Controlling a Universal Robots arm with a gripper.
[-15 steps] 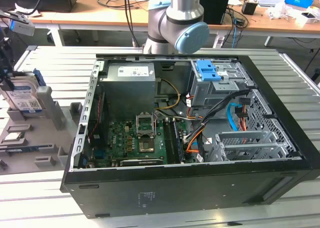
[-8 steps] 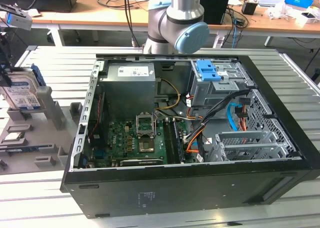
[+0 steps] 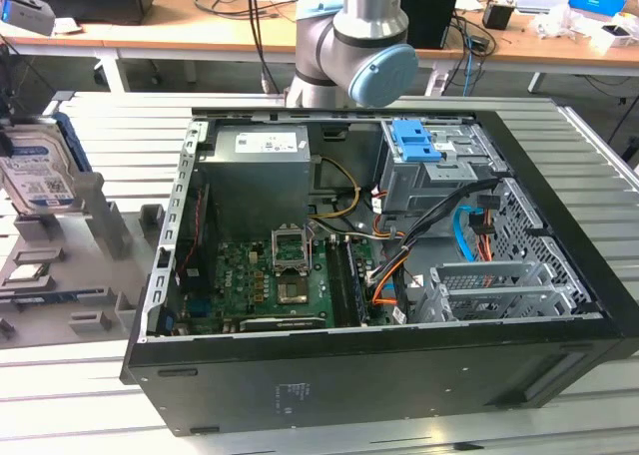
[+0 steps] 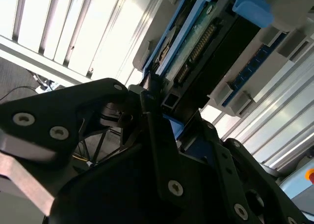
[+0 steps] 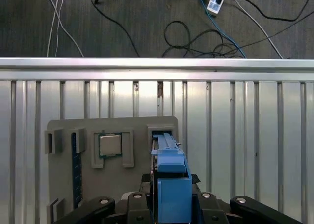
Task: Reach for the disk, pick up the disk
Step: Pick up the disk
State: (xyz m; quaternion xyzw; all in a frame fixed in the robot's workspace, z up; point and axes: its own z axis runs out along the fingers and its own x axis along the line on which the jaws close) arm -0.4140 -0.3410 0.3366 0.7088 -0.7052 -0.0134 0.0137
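The black pincer point(image 5: 171, 208) points straight down over the disk point(image 5: 172, 184), and its black links sit on either side of the disk's blue upper edge in the first wrist view. The pincer is clenched on the disk. The second wrist view looks along the pincer point(image 4: 156, 108) from low down. It shows the disk's point(image 4: 206, 42) connector end, green circuit board and blue side rail, with the pincer's tip right at the disk's near corner.

The disk stands on edge in a slot of a grey holder point(image 5: 140, 128). A small square chip point(image 5: 110, 144) lies in another pocket of the holder, beside the disk and apart from it. The holder rests on a slatted metal surface point(image 5: 245, 145), with bare slats to one side. The surface's edge rail is just past the holder, and beyond it is a floor point(image 5: 147, 27) with loose cables.

In the exterior view, the arm point(image 3: 349, 46) shows a grey joint with a pale blue cap behind an open computer case point(image 3: 399, 375). The disk point(image 3: 40, 171), label facing out, stands in the holder point(image 3: 60, 265) at the exterior view's left, just beside the case.
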